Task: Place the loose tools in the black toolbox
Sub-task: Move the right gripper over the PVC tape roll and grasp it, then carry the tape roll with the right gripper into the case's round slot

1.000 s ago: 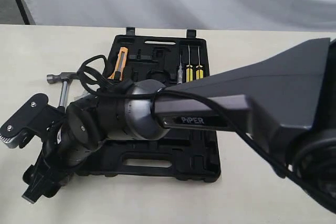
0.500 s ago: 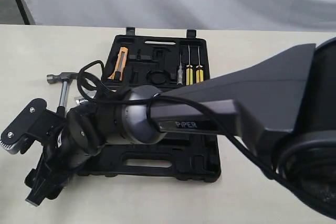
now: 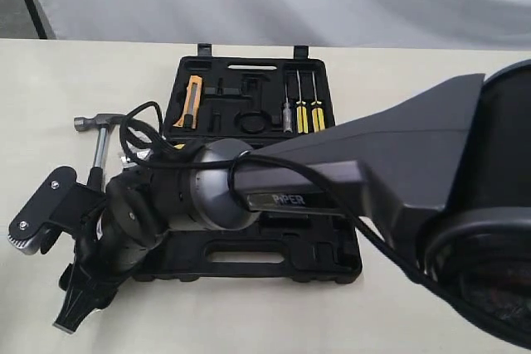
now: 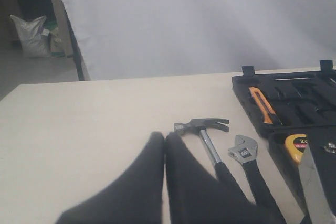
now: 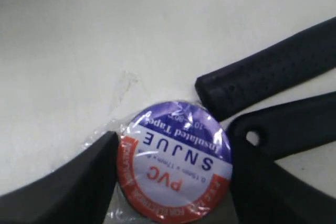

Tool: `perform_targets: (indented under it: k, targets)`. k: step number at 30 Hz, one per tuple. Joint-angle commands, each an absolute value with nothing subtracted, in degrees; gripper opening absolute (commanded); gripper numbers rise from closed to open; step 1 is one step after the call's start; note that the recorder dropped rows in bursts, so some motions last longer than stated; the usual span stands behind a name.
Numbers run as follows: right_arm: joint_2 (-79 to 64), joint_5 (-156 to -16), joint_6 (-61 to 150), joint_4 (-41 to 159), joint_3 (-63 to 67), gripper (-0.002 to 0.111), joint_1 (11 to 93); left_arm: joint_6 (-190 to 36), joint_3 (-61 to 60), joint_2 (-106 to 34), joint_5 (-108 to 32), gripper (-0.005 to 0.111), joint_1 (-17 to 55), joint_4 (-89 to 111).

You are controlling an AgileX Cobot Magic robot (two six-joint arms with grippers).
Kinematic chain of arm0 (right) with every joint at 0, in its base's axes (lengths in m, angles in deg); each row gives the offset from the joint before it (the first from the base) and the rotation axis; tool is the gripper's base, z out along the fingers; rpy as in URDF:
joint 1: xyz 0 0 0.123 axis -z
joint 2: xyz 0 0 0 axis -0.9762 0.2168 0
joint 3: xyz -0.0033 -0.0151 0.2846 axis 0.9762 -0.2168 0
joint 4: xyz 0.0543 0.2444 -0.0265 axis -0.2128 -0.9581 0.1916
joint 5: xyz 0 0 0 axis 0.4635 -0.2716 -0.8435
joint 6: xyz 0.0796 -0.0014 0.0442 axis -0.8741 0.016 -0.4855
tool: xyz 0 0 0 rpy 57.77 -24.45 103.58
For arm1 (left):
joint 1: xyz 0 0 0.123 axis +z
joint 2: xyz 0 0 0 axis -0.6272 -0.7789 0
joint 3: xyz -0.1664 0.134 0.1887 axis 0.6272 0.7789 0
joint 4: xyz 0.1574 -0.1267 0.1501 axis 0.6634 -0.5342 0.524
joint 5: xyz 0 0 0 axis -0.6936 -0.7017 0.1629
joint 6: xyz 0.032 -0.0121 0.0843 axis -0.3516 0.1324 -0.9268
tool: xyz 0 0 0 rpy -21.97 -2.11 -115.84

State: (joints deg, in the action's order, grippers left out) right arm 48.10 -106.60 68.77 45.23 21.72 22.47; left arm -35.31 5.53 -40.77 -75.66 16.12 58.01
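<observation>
The black tape roll [image 5: 176, 153], with its white, purple and red label, lies in clear wrap on the table. My right gripper [image 5: 173, 150] has one finger pressed against each side of it. Beside it are the ends of the hammer's black handle [image 5: 268, 74] and the wrench's handle [image 5: 294, 121]. In the exterior view my right gripper [image 3: 75, 304] points down at the table left of the open black toolbox [image 3: 319, 259] and hides the roll. The claw hammer [image 4: 203, 132] and adjustable wrench [image 4: 244, 153] lie side by side. My left gripper [image 4: 164, 139] is shut and empty, well above the table.
The toolbox holds an orange utility knife [image 3: 192, 99], yellow-handled screwdrivers [image 3: 307, 113] and a yellow tape measure [image 4: 296, 142]. My right arm [image 3: 332, 180] stretches across the case from the right. The hammer head [image 3: 98, 123] shows left of the case.
My right arm has dropped lower toward the table's front left. Its fingers have come in from wide open.
</observation>
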Motion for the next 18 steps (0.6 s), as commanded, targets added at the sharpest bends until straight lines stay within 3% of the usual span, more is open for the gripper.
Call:
perform_targets:
  k: [1, 3, 11, 18]
  targets:
    - [48.5, -108.0, 68.4, 45.3, 21.6, 0.009, 22.6, -34.7, 6.1, -40.3, -74.7, 0.001, 16.3, 57.2]
    - [47.7, -108.0, 68.1, 43.7, 21.6, 0.0, 22.6, -34.7, 6.1, -40.3, -74.7, 0.001, 16.3, 57.2]
    - [38.5, -108.5, 67.2, 39.6, 21.6, 0.0, 24.8, -34.7, 6.1, -40.3, -74.7, 0.001, 16.3, 57.2]
    - [35.1, -108.4, 64.2, 39.7, 21.6, 0.0, 38.0, -34.7, 6.1, -40.3, -74.7, 0.001, 16.3, 57.2]
